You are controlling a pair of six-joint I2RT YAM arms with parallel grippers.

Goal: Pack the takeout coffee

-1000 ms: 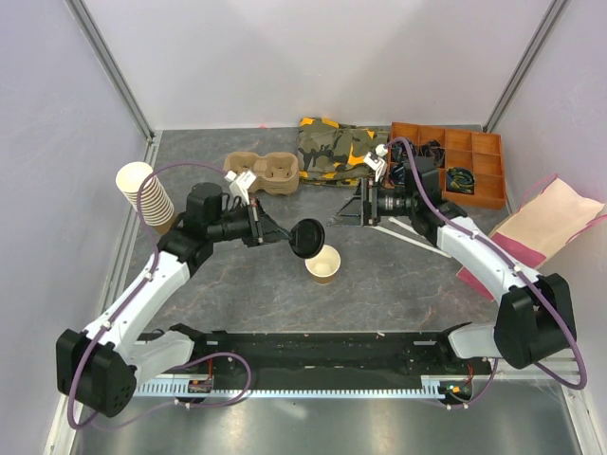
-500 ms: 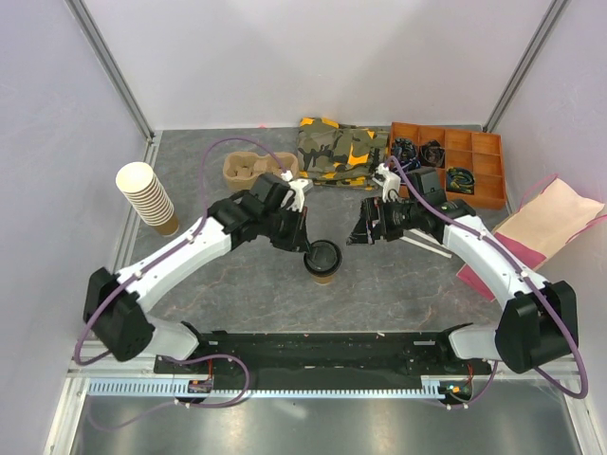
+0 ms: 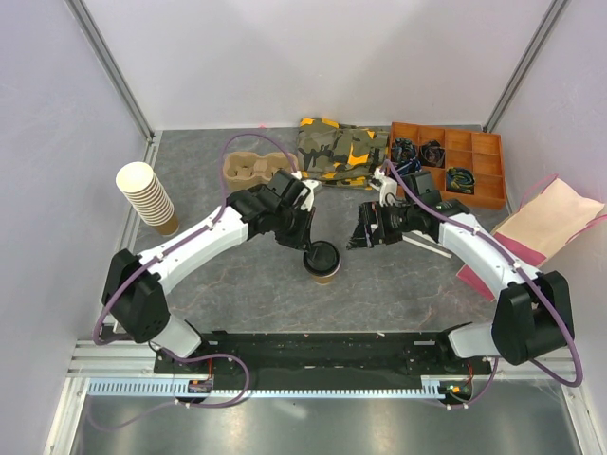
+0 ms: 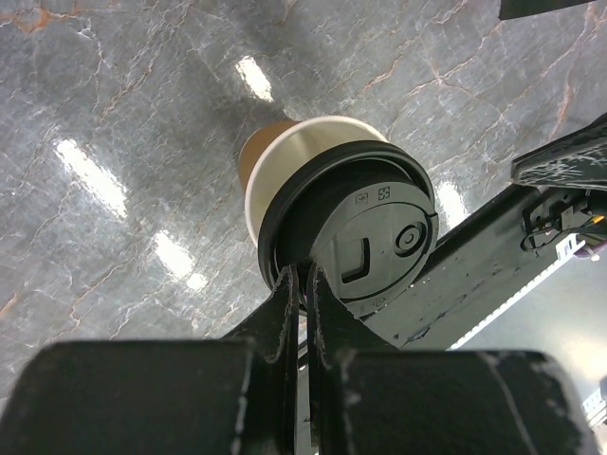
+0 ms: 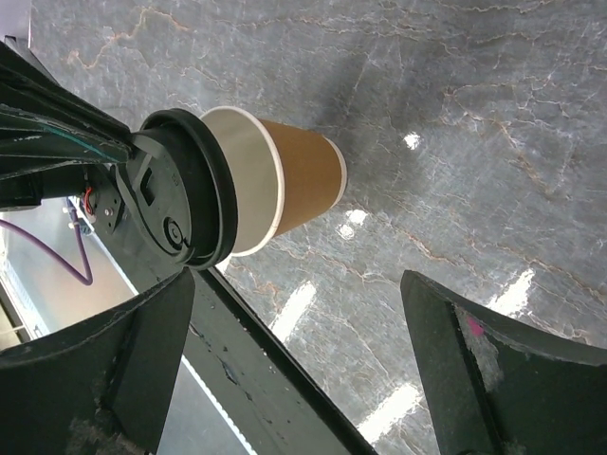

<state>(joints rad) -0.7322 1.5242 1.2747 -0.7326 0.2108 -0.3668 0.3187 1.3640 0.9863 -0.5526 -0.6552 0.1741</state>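
Cup [image 3: 324, 276], upright on the counter [image 3: 408, 289]: we pinch its lid [image 4: 365, 242] by the edge in the left pincer [image 4: 303, 282], askew over the rim for seating, while our right pincer [image 3: 357, 234] stands spread wide just beside, probably to steady it.

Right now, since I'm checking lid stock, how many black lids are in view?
1. The black lid is at the mouth of the paper cup mid-table, pinched by the left gripper. Others could be hidden behind the arms.

The left gripper [image 4: 303, 281] has brought the black lid [image 4: 365, 237] over the cup [image 5: 303, 180].
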